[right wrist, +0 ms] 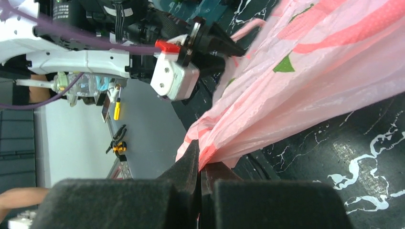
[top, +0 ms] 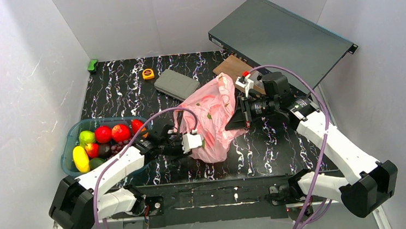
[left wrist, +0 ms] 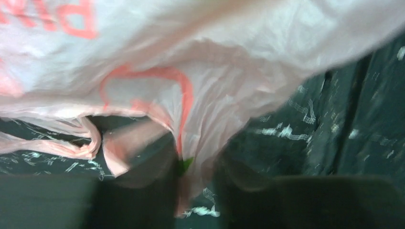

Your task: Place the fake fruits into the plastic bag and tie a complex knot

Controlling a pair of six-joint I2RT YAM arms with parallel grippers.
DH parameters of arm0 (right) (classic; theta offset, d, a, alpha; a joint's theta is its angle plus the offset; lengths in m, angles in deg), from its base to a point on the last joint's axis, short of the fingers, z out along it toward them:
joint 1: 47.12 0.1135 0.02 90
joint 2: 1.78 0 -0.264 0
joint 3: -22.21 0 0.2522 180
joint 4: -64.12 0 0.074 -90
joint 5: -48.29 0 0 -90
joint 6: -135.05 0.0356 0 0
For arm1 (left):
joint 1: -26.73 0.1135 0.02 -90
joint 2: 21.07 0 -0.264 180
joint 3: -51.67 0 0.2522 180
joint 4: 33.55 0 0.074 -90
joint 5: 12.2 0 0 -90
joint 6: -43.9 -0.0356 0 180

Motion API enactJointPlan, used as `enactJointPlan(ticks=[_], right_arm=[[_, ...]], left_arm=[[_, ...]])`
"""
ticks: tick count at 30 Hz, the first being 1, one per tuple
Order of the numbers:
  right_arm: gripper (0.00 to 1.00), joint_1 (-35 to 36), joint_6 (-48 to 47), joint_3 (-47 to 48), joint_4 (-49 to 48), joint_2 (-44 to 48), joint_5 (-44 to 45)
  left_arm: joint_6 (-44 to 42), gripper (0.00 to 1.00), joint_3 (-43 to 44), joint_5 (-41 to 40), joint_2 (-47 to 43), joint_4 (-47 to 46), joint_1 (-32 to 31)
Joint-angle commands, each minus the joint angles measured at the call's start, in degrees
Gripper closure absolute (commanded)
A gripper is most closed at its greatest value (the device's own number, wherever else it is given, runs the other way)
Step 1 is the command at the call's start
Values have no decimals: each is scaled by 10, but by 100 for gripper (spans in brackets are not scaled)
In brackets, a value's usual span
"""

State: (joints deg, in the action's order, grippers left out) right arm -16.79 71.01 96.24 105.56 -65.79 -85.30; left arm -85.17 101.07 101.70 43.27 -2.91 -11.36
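The pink plastic bag [top: 212,119] hangs from my right gripper above mid-table. My right gripper [right wrist: 200,157] is shut on its right edge, seen from above at the right gripper [top: 240,117]. My left gripper [top: 200,142] is at the bag's lower left. In the blurred left wrist view its jaws [left wrist: 198,167] stand apart with pink bag film [left wrist: 200,95] hanging between them, and a loop handle [left wrist: 81,145] lies to the left. The fake fruits [top: 112,133], red, yellow, green and a grape bunch, sit in the teal tub [top: 71,137] at the left. No knot is in view.
A grey rack unit [top: 277,37] leans at the back right over a wooden board [top: 232,67]. A grey case [top: 176,84], a yellow tape measure [top: 148,73] and a green toy [top: 93,65] lie at the back. White walls enclose the table.
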Motion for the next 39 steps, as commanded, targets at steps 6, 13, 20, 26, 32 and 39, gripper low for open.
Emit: enactJointPlan(ticks=[6, 13, 20, 26, 32, 39], right_arm=[[99, -74, -169, 101, 175, 23, 45], [99, -76, -239, 167, 199, -39, 136], [53, 11, -220, 204, 139, -132, 153], [2, 31, -236, 279, 163, -168, 173], [1, 31, -324, 243, 156, -81, 128], [2, 78, -404, 151, 58, 12, 226]], left_arm=[[-201, 100, -15, 9, -209, 355, 167], [-240, 100, 26, 50, -293, 520, 190], [-95, 100, 192, 223, -228, 532, 189], [74, 100, 292, 311, -118, 508, 187], [287, 100, 316, 340, -56, 364, 174], [442, 100, 359, 342, 1, 287, 170]])
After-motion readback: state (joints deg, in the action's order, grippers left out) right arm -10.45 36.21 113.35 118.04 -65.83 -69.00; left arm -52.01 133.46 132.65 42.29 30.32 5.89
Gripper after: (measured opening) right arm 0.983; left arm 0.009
